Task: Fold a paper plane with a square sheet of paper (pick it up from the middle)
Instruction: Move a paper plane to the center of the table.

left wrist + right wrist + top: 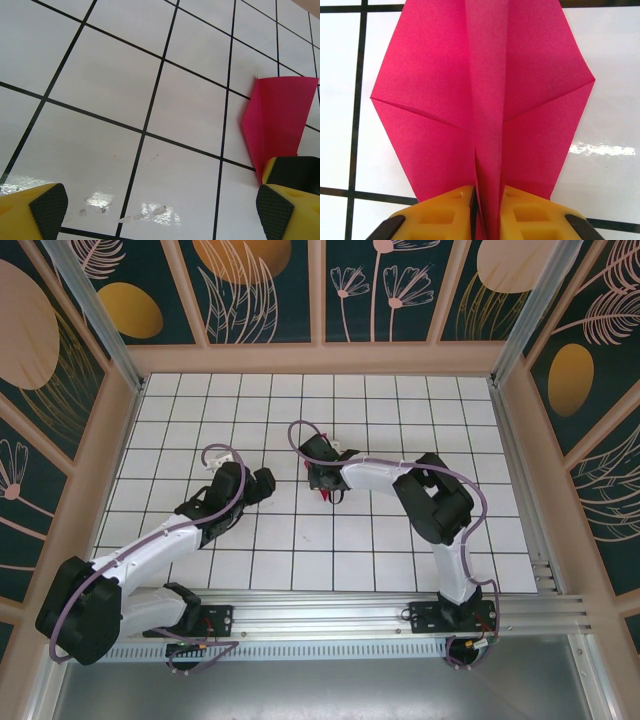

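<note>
The paper plane [485,100] is magenta-pink and creased, its wings spread over the white tiles and its middle fold standing up. My right gripper [487,194] straddles that fold near the tail. Its yellow fingers [530,215] are parted a little, with a dark slit between the left one and the paper, so the fold sits loose. From above, the right gripper [325,483] points down and a bit of pink paper [326,499] shows under it. My left gripper [262,483] is wide open and empty, about a tile left of the plane. In the left wrist view the left gripper [161,212] hovers over bare tile, and the plane [280,117] stands at the right.
The white gridded table [400,410] is walled by a wooden frame with patterned panels [320,350]. A metal rail [330,605] runs along the near edge where both arm bases are bolted. Free tiles lie behind and to both sides of the grippers.
</note>
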Motion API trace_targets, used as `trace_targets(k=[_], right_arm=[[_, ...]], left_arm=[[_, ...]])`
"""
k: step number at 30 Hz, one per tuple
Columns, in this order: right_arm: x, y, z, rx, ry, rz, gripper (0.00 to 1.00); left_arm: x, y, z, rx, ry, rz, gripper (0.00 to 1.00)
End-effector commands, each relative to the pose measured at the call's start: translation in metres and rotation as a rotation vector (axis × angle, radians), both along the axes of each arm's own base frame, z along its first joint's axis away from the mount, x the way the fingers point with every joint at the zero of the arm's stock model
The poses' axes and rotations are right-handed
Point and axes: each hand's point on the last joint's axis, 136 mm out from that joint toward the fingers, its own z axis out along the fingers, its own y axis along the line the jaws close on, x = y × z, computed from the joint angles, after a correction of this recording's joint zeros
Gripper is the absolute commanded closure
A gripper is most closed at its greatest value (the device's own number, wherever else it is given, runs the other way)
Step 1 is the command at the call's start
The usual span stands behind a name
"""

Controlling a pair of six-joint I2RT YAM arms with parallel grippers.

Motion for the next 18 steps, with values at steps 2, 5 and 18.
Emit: trace_targets(k=[2,5,18], right_arm=[[-0.007,-0.003,-0.004,-0.041,0.037,-0.010,0.80],[-0.003,0.003,0.022,-0.014,-0.001,-0.004,0.74],[0.012,-0.039,0.160,0.066,-0.292,-0.097,0.32]], left_arm=[[-0.001,0.005,-0.004,0.012,0.010,0.015,0.01],[0.000,0.006,0.000,0.012,-0.003,0.023,0.01],[0.019,0.030,0.049,0.129,-0.132,0.110,0.01]])
